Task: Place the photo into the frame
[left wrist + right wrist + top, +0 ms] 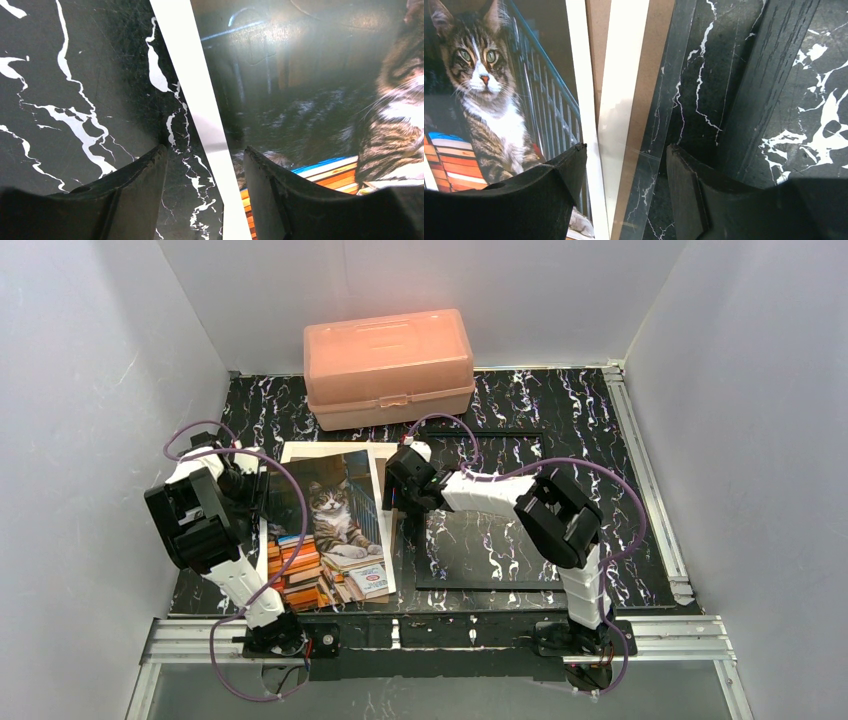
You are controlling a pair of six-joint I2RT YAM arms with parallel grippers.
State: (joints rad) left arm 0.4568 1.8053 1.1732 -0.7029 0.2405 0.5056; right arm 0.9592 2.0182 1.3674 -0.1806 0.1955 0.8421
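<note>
Glossy photo (pixel 335 525) lies face up, left of the frame (pixel 766 75); my left gripper (pixel 205 152) straddles its left border, jaws apart, nothing pinched; right gripper (pixel 626 150) likewise gapes over its right edge; pickup step, I reckon; next I'd pinch and lift

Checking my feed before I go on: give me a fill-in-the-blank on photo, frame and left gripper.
The photo lies picture side ___. The frame lies flat to the photo's ___ in the top view. The left gripper straddles the photo's ___ edge.
Missing: up; right; left.
</note>
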